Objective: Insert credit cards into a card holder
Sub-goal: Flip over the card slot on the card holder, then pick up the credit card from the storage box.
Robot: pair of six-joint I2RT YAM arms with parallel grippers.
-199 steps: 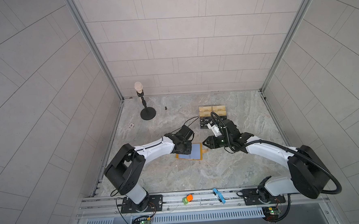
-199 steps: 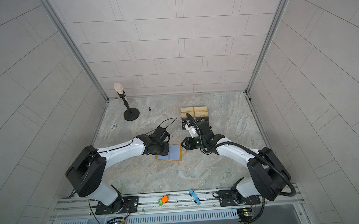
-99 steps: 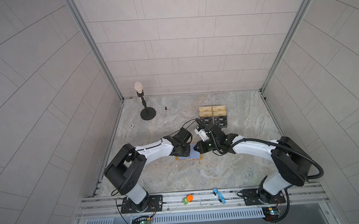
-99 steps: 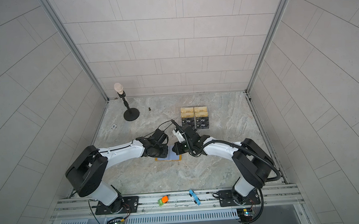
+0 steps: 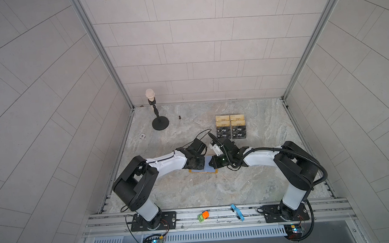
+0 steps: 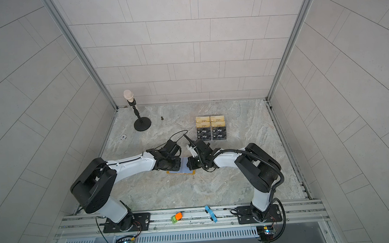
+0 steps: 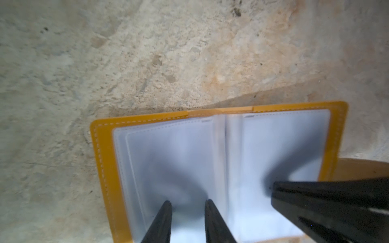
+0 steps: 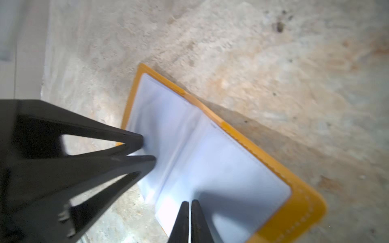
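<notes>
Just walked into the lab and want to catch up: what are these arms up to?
The yellow card holder lies open on the table, its visible sleeves empty. The left gripper is open over one page; the right gripper is shut, tips at the other. Neither holds a card: the black Vip cards sit farther back, with the gold cards.

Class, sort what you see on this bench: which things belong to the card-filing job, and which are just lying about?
Belongs to the job: card holder, black Vip cards, gold cards.
Lying about: microphone stand, orange block, blue clip.
</notes>
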